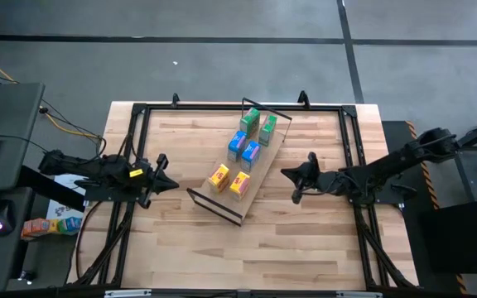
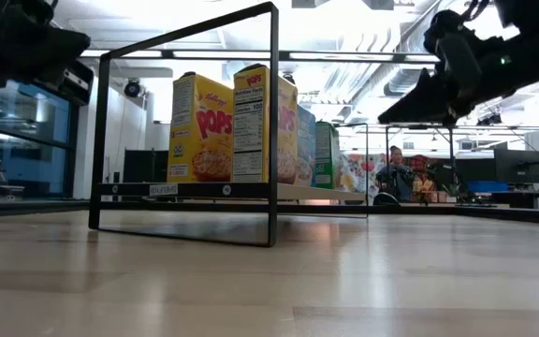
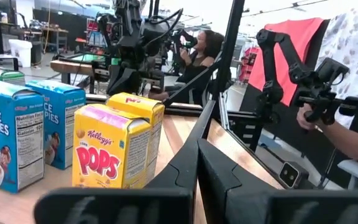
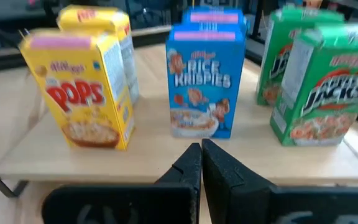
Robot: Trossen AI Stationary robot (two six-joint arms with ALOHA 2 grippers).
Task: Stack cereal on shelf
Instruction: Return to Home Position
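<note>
The shelf (image 1: 262,165), a light-wood board on a black wire frame, lies slantwise mid-table. Six cereal boxes stand upright on it in pairs: yellow (image 1: 228,180) at its near end, blue (image 1: 243,149) in the middle, green (image 1: 258,124) at its far end. My left gripper (image 1: 171,184) is shut, left of the shelf and clear of it, facing the yellow boxes (image 3: 110,152). My right gripper (image 1: 286,174) is shut, right of the shelf and above the table, facing the blue box (image 4: 201,87) with yellow (image 4: 86,93) and green (image 4: 316,87) either side.
A black metal frame (image 1: 222,108) runs along the table's edges. A keyboard, a mouse and coloured items (image 1: 50,223) sit off the table's left side. People show in the room beyond, among them a hand (image 3: 328,121) holding a device.
</note>
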